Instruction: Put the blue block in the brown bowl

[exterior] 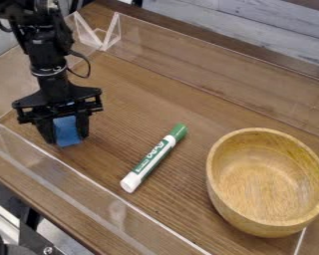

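One blue block (68, 132) between claw (64, 124) fingers.

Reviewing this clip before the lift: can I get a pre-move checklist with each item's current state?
1. Gripper straddles the blue block: ok.
2. Jaws closed on the block: ok, though contact itself is hard to see.
3. Block still on the table: ok.
4. Brown bowl empty and upright: ok.
5. Marker lies between block and bowl; clear it by lifting: ok.
6. Grip firm enough to lift: cannot tell.

small matte blue rect block (69, 131) upright on tabletop far left, wide light-brown wooden bowl (266, 180) empty, far right, well apart
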You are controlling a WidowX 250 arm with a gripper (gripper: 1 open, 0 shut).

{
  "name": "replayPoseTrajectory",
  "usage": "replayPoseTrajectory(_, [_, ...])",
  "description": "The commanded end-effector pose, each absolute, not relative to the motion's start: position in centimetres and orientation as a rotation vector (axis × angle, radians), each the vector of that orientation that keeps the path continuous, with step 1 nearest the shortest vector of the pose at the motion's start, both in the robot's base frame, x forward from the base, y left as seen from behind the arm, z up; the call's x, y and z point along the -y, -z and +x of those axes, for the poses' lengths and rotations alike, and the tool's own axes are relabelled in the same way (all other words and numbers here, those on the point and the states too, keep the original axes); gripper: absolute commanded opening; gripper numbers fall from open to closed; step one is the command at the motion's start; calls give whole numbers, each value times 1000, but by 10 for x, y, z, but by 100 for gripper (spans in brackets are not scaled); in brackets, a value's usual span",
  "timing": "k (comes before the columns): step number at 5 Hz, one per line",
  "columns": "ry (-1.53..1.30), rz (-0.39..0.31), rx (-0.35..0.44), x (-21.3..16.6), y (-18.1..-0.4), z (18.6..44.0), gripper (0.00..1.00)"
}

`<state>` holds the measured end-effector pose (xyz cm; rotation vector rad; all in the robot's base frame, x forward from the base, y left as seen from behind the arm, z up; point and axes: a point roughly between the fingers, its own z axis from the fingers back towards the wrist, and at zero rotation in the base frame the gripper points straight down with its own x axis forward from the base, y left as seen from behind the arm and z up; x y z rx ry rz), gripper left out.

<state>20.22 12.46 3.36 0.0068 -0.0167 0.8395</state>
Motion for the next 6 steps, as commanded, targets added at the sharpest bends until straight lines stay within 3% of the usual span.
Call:
replayPoseTrajectory(1, [-813,34,85,-130,-54,213,0])
replayPoseTrajectory(2, [-798,47,90,-130,-62,214,0])
replayPoseTrajectory(3, [-782,53,104,-131,-84,220,0])
replayPoseTrajectory(5, [-651,31,170,-128,-136,253,0])
replayPoseTrajectory(6, [-544,-6,210,-126,-149,273,0])
